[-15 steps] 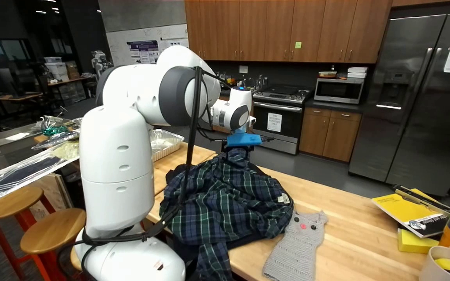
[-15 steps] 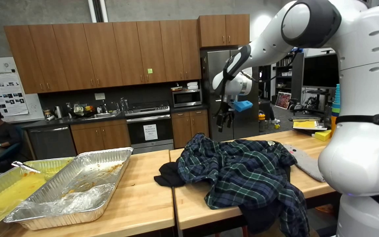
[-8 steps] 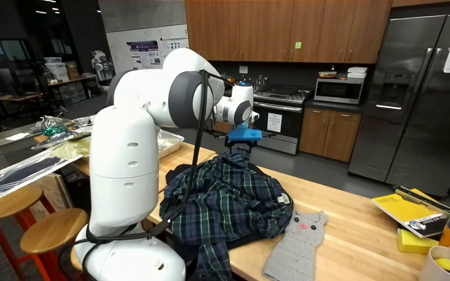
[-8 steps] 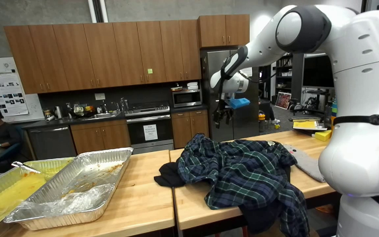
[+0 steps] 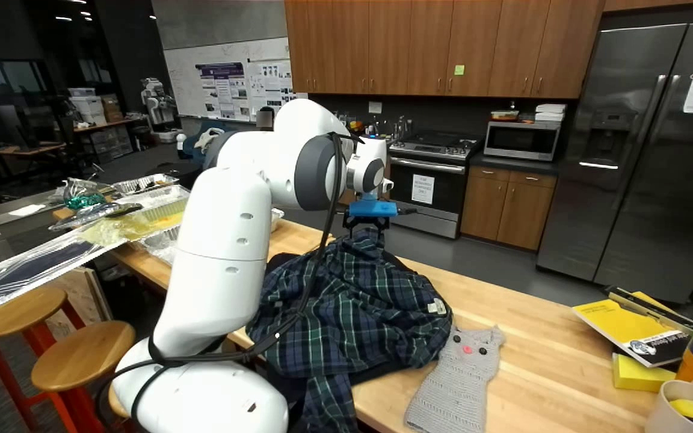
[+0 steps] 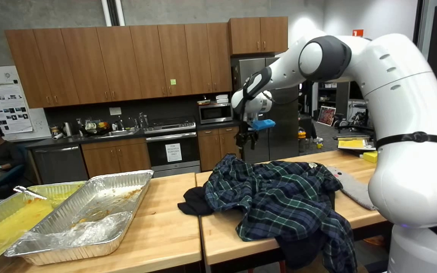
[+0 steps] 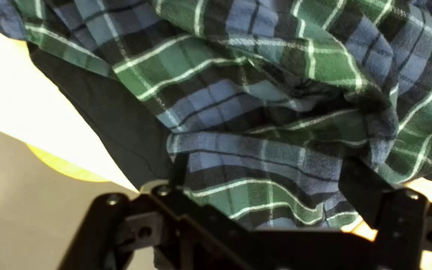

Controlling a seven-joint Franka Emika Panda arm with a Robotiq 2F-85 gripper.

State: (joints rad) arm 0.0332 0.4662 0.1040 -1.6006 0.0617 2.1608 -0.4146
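You have the gripper at full spread, its jaws wide apart with nothing in their grip. It hangs over the plaid shirt, apart from it; the shirt lies rumpled on the wooden table, partly past the edge. Your wrist view shows dark cloth under it, between nine and ten o'clock. In an exterior view, a grey knitted piece lies between the shirt's two and three o'clock. Farther off, a foil tray sits at its nine o'clock, an oven at ten.

Wooden worktop partly covered by rumpled plaid shirt over dark cloth; grey knitted piece laid alongside.
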